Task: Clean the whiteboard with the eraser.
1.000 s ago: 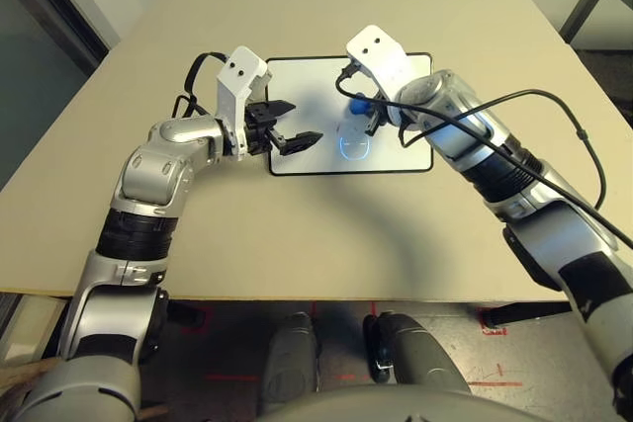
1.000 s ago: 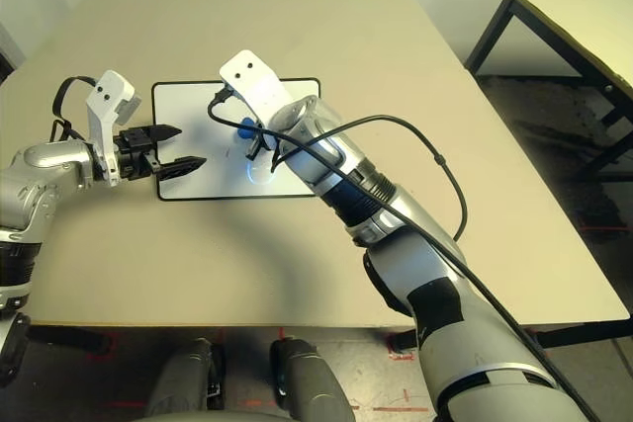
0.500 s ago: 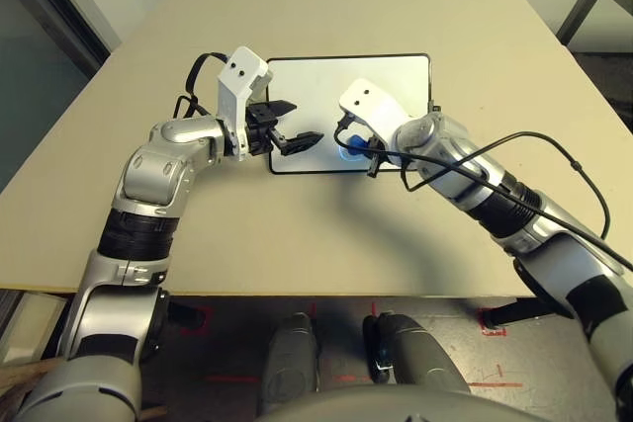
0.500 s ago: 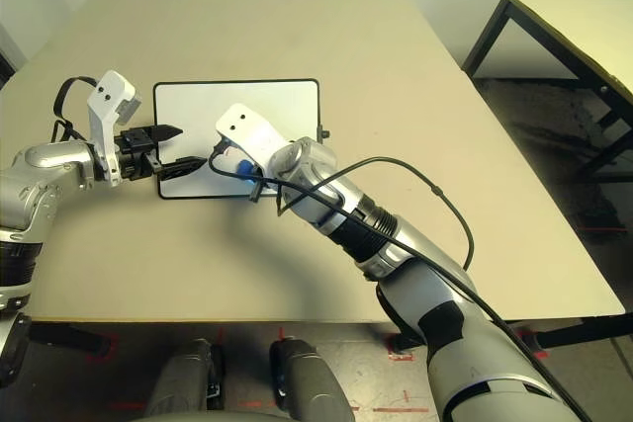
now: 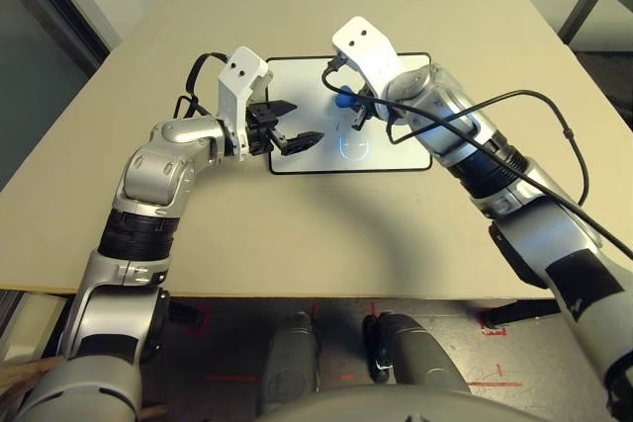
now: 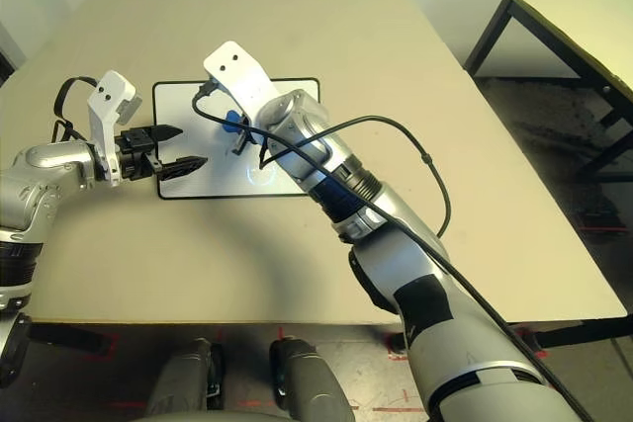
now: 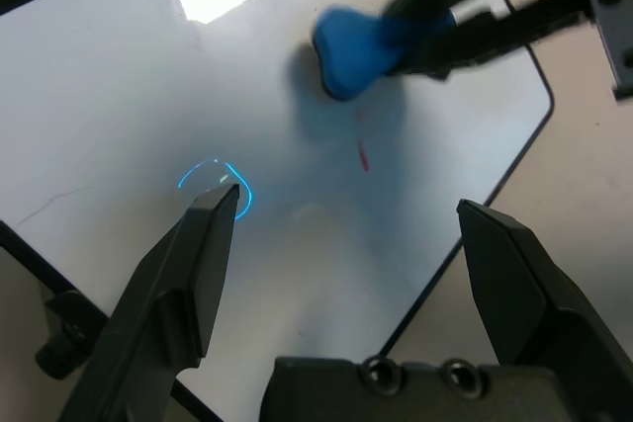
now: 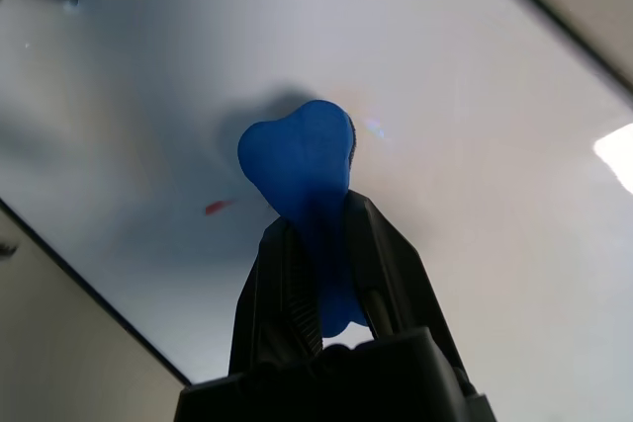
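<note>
The whiteboard (image 5: 300, 84) lies flat on the tan table, with a faint blue circle (image 5: 353, 146) near its near edge and a short red mark (image 7: 363, 154) close to the middle. My right gripper (image 5: 352, 112) is shut on the blue eraser (image 5: 342, 99), whose rounded end presses on the board just beyond the red mark (image 8: 218, 208). From the right wrist, the eraser (image 8: 300, 160) sticks out between both fingers (image 8: 263, 289). My left gripper (image 5: 297, 126) hovers open over the board's left part, its fingers (image 7: 196, 262) apart with nothing between them.
The tan table (image 5: 297, 234) has wide bare room around the board on every side. A second table (image 6: 579, 22) stands off to the right. A black knob (image 7: 57, 355) sticks out from the board's frame. My right arm's cable (image 5: 534, 106) loops above the table.
Half a second ago the right gripper held the eraser down by the blue circle; it has swept back to the far side of the red mark. The left arm has stayed put.
</note>
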{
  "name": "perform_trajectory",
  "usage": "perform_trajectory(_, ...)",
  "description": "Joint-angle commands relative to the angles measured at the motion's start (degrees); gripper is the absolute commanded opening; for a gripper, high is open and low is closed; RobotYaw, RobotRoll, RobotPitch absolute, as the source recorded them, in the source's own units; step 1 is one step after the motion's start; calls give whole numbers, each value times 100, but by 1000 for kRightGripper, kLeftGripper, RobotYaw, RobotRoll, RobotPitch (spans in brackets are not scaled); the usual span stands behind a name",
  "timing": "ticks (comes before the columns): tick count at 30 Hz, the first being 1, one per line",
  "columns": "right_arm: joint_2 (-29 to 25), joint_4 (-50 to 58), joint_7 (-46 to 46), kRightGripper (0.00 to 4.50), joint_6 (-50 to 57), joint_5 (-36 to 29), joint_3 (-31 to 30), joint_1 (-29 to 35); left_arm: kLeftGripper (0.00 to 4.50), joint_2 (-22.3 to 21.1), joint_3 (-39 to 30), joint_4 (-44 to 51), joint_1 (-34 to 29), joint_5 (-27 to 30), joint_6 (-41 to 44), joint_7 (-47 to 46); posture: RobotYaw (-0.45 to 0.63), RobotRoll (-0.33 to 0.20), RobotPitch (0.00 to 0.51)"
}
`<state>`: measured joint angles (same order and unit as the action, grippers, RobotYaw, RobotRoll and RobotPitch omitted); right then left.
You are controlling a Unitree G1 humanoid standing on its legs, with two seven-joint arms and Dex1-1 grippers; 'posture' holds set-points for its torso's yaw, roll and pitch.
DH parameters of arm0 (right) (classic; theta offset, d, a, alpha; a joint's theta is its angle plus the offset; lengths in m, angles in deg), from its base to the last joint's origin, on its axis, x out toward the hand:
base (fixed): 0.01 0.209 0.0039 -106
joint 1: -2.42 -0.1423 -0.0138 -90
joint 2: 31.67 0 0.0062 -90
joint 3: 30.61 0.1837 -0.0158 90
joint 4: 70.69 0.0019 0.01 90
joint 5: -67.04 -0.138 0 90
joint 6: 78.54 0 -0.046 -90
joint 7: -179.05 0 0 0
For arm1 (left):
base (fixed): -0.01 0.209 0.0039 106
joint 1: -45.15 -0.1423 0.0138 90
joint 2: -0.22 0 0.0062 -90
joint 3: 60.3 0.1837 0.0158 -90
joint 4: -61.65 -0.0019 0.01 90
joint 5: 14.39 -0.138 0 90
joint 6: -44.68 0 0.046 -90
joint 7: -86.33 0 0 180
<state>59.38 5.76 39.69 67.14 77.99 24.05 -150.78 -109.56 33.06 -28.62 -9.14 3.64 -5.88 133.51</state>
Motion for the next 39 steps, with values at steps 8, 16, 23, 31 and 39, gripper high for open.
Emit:
perform_trajectory(8, -197, 771, 474, 524, 402, 117, -778, 500, 4500, -36, -66, 188, -131, 41, 124, -56, 54, 0, 113)
perform_trajectory(16, -126, 61, 290, 521, 73, 134, -338, 106, 4500, -11, -76, 221, -157, 57, 150, -81, 49, 0, 115)
perform_trajectory(23, -66, -752, 80, 521, -244, 129, 200, -415, 4500, -6, -65, 216, -147, 61, 160, -72, 44, 0, 117)
perform_trajectory(31, -71, -203, 269, 519, 67, 163, -134, 50, 4500, -4, -59, 221, -117, 68, 178, -70, 46, 0, 119)
perform_trajectory(39, -169, 527, 465, 518, 433, 189, -580, 496, 4500, -11, -70, 265, -139, 80, 214, -81, 51, 0, 124)
